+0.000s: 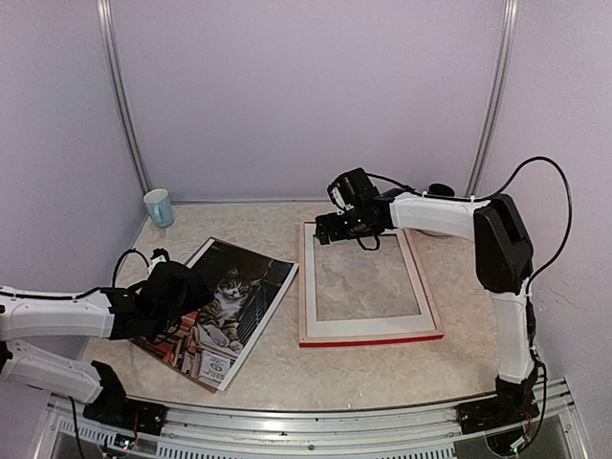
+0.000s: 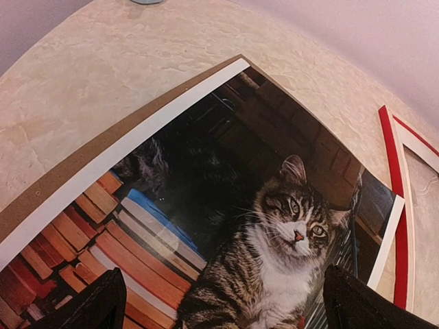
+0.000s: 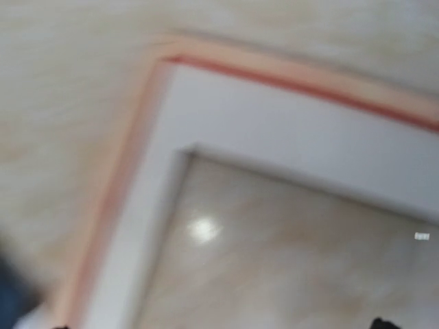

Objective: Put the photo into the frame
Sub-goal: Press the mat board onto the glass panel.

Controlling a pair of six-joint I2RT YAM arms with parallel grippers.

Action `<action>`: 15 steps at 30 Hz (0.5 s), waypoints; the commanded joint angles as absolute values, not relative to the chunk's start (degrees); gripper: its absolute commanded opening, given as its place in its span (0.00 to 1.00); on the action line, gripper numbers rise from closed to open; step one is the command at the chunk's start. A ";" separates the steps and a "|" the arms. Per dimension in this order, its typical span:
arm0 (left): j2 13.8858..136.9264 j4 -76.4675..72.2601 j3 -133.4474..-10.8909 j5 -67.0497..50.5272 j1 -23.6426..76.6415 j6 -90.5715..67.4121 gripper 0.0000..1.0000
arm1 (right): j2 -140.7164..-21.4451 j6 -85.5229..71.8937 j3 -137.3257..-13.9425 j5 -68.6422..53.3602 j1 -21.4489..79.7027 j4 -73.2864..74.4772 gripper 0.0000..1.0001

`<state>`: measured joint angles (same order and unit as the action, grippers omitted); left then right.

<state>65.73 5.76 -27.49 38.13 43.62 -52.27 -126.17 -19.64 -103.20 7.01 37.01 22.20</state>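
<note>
The photo (image 1: pixel 234 301), a cat with stacked books, lies flat on the left of the table, on a brown backing board (image 2: pixel 82 157). It fills the left wrist view (image 2: pixel 274 226). My left gripper (image 1: pixel 196 296) hovers low over its left part, jaws wide open (image 2: pixel 223 312) and empty. The frame (image 1: pixel 371 339) lies back up in the middle, pale wood with a red front edge; its red edge also shows in the left wrist view (image 2: pixel 399 226). My right gripper (image 1: pixel 333 228) is over the frame's far-left corner (image 3: pixel 274 62), fingertips wide apart at the blurred view's bottom edge.
A white mat border (image 1: pixel 368 328) sits inside the frame, also blurred in the right wrist view (image 3: pixel 274 116). A pale blue cup (image 1: pixel 159 207) stands at the back left corner. Walls close the table on three sides.
</note>
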 commanded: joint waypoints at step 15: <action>58.95 1.20 -19.95 36.48 41.72 -51.99 0.99 | -106.94 -42.27 -74.82 -10.87 53.52 6.61 0.91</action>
